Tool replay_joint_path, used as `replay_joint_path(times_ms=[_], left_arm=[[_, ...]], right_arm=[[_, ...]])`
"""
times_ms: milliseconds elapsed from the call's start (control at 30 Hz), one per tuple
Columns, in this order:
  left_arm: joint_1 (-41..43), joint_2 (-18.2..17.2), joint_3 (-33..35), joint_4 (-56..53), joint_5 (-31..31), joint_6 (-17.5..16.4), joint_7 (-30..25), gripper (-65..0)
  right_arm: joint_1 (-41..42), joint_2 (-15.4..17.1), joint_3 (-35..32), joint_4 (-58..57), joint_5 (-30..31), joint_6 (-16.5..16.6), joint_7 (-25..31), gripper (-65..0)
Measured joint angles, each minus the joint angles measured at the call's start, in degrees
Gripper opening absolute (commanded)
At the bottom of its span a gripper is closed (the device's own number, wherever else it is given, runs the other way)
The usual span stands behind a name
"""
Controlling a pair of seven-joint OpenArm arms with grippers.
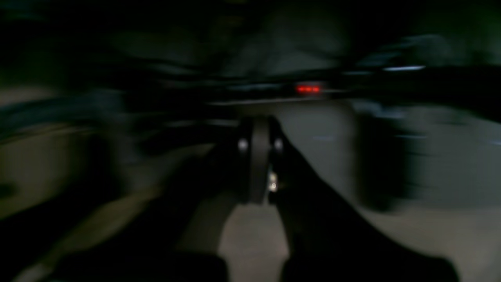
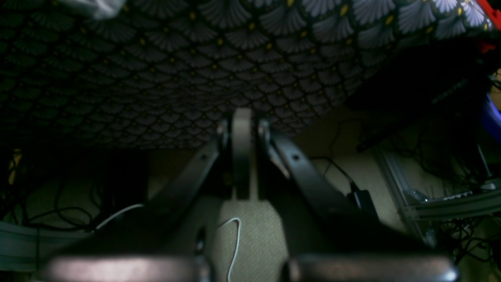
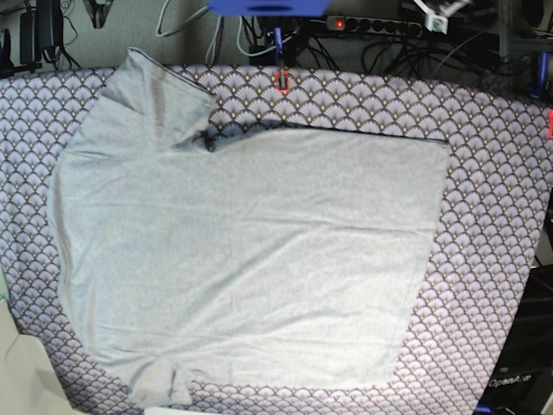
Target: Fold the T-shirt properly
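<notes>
The light grey T-shirt (image 3: 251, 251) lies spread flat on the purple-and-white fan-scallop cloth (image 3: 501, 173) in the base view. Its sleeves point to the upper left and lower left, and its hem is at the right. Both grippers' tips show at the top edge of the base view. In the right wrist view my right gripper (image 2: 242, 149) is shut and empty, above table height, just past the edge of the patterned cloth (image 2: 176, 70). A pale scrap of fabric (image 2: 98, 6) shows at the top edge. The left wrist view is dark and blurred; my left gripper (image 1: 258, 156) looks shut and empty.
A power strip with a red light (image 3: 339, 23) and cables lie behind the table's far edge. A red clip (image 3: 281, 79) holds the cloth there. In the right wrist view a white cable (image 2: 235, 243) lies on the floor, and a metal frame (image 2: 430, 211) stands at the right.
</notes>
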Motion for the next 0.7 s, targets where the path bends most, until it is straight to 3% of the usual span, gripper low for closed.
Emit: replay_joint_path(times_ms=[67, 233, 500, 700], left_arm=[[-1.6, -0.7, 0.0, 0.0, 0.0, 4.4, 2.9, -65.0], [-4.7, -0.4, 0.0, 0.0, 0.0, 8.8, 5.2, -65.0], [-10.2, 4.8, 0.0, 0.2, -0.1, 8.8, 18.1, -65.0], [-11.6, 6.3, 0.0, 0.0, 0.7, 9.1, 21.9, -65.0]], right_arm=[[0.4, 0.0, 0.0, -0.1, 0.1, 0.0, 0.1, -62.5], [2.2, 0.0, 0.0, -3.0, -0.1, 0.0, 0.2, -62.5], [5.6, 0.0, 0.0, -9.0, -0.1, 0.0, 0.3, -62.5], [5.4, 0.0, 0.0, -10.0, -0.1, 0.0, 0.3, -62.5]])
